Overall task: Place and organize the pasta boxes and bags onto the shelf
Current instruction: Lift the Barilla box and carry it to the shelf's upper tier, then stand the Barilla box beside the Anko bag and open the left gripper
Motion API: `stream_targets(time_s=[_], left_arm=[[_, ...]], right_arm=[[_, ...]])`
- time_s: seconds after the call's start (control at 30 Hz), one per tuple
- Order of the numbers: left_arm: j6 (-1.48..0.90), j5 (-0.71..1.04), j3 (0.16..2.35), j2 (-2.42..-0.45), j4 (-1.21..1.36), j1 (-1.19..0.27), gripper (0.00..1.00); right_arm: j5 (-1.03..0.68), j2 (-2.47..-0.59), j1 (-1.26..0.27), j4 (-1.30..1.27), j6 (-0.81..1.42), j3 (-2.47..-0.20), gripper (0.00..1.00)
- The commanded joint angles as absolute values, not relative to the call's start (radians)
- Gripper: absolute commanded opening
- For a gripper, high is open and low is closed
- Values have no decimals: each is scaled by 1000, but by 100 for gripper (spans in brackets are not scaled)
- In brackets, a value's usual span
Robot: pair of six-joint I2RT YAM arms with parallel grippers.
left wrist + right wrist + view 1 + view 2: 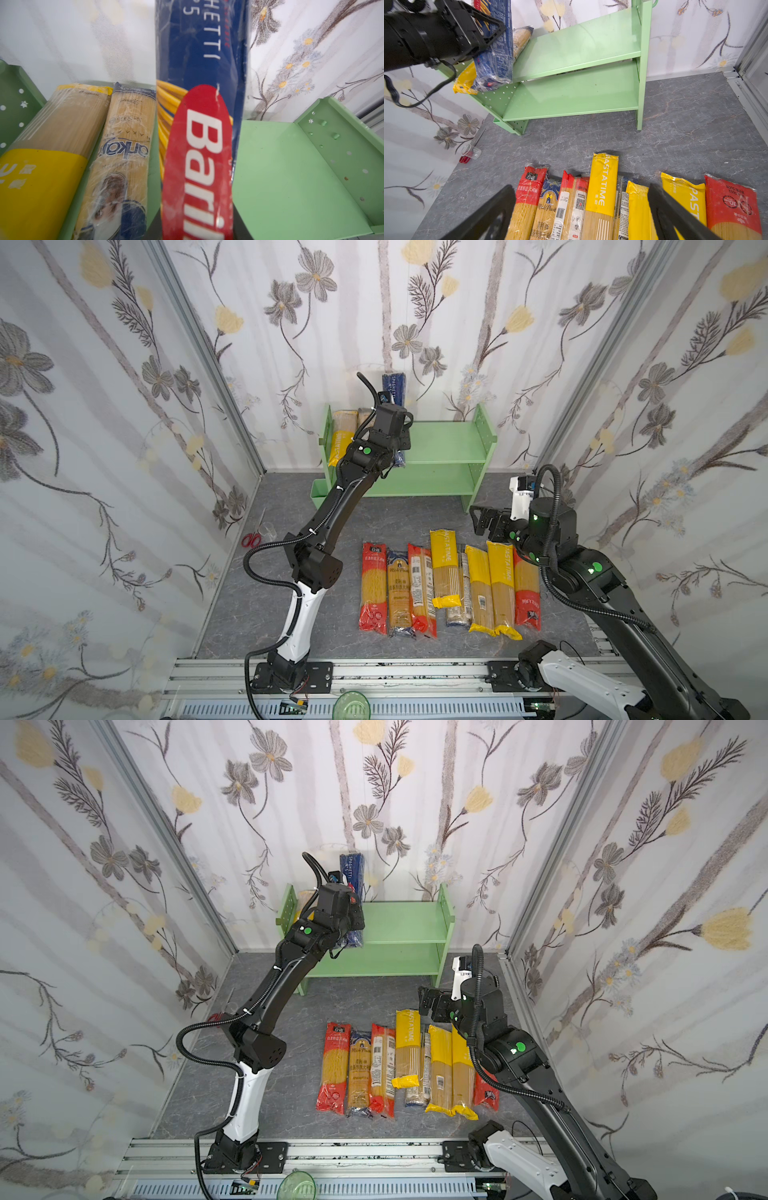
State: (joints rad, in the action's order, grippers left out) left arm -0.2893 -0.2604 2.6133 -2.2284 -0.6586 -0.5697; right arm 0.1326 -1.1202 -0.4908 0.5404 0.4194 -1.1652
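My left gripper [400, 432] is shut on the dark blue Barilla box [393, 388], which tilts upward over the left part of the shelf's [446, 443] top tier. In the left wrist view the box [199, 62] fills the middle, with my left gripper [197, 230] pressed against both its sides. Next to it on that tier lie a yellow-labelled bag [52, 135] and a clear bag with navy ends [124, 145]. Several pasta bags [449, 589] lie in a row on the grey floor. My right gripper [581, 188] hovers open over their far ends, holding nothing.
Red scissors [252, 538] and a clear measuring cup [270, 531] lie by the left wall. A small green cup [320, 493] hangs at the shelf's left side. A green bowl [351, 705] sits by the front rail. Floral walls close in on three sides.
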Motion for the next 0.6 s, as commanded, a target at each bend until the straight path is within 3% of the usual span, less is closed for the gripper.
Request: stream_targets(time_s=[0.0, 0.4, 0.5, 0.57], left_arm=[[-307, -220, 2630, -2229, -540, -559, 21], [-344, -190, 2612, -2255, -538, -537, 32], [-357, -180, 2613, -2266, -538, -525, 44], [-359, -181, 2612, -2269, -538, -520, 46]], right_arm=[[96, -1151, -474, 504, 396, -1174, 100], [59, -1164, -443, 485, 403, -1156, 100], [55, -1150, -442, 486, 406, -1146, 100], [57, -1140, -440, 486, 407, -1139, 100]])
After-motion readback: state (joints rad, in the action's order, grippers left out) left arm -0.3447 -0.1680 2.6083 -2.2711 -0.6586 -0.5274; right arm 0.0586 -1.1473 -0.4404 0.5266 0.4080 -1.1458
